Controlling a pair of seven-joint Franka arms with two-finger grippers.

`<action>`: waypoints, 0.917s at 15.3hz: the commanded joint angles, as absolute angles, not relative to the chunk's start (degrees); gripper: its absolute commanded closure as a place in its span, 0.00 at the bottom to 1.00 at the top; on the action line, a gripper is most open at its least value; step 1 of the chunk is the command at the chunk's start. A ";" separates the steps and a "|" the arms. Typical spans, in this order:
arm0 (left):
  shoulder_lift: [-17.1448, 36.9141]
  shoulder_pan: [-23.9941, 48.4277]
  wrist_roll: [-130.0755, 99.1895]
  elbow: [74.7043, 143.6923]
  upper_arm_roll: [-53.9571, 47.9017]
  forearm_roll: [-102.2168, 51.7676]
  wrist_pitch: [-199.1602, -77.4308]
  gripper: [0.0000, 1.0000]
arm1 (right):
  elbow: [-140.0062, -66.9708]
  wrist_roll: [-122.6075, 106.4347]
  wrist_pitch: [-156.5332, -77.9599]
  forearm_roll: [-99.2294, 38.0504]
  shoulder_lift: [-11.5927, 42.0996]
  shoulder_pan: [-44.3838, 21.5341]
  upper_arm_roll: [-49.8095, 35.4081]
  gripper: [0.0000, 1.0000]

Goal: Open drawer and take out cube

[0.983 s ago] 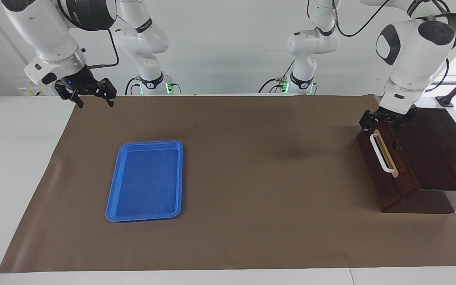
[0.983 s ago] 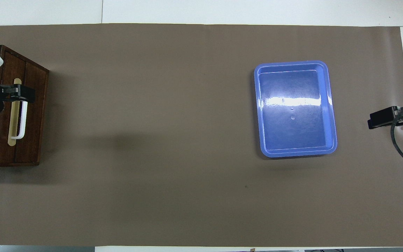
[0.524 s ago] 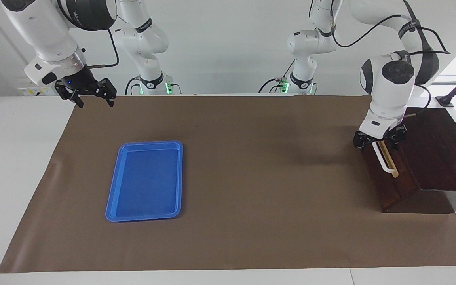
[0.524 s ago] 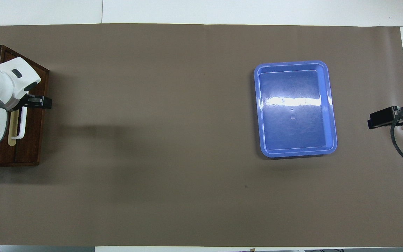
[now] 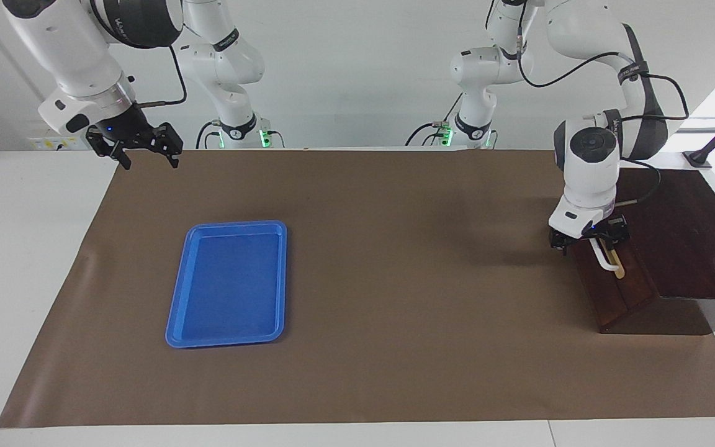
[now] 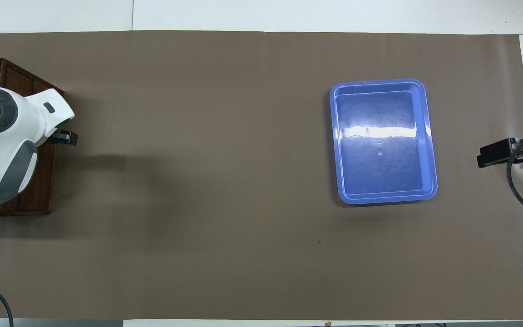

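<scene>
The dark wooden box stands at the left arm's end of the table, its drawer shut. My left gripper is low against the drawer front. Its fingers are open, one on each side of the white bar handle, whose farther end shows below them. In the overhead view the left wrist covers the handle, and only one finger sticks out past the box. The cube is hidden. My right gripper is open and empty, waiting above the middle of the mat's edge at the right arm's end; it also shows in the overhead view.
A flat blue tray lies empty on the brown mat toward the right arm's end; it also shows in the overhead view. White tabletop borders the mat.
My left gripper has come down and moved a little outward from the box. The wrist now covers the handle from above. The right arm has not moved.
</scene>
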State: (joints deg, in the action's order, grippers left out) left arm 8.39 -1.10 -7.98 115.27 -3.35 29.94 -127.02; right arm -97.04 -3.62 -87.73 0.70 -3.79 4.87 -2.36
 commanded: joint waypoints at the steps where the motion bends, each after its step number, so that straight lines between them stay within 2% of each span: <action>1: 9.93 -0.27 -16.30 116.11 -3.60 31.55 -130.86 0.00 | -97.38 -4.57 -86.84 0.62 -4.48 5.19 -2.46 0.00; 6: 10.81 8.51 -22.85 114.70 -3.60 26.30 -128.23 0.00 | -97.47 -4.57 -86.84 0.62 -4.48 5.27 -2.55 0.00; 14: 10.81 15.47 -28.56 113.29 -3.60 23.47 -125.69 0.00 | -97.47 -4.39 -86.84 0.62 -4.48 5.36 -2.46 0.00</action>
State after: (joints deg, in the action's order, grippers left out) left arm 9.90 12.73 -26.92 114.95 -3.76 26.18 -127.48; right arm -97.06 -3.62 -87.73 0.70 -3.79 4.87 -2.36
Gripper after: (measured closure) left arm 0.000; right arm 0.000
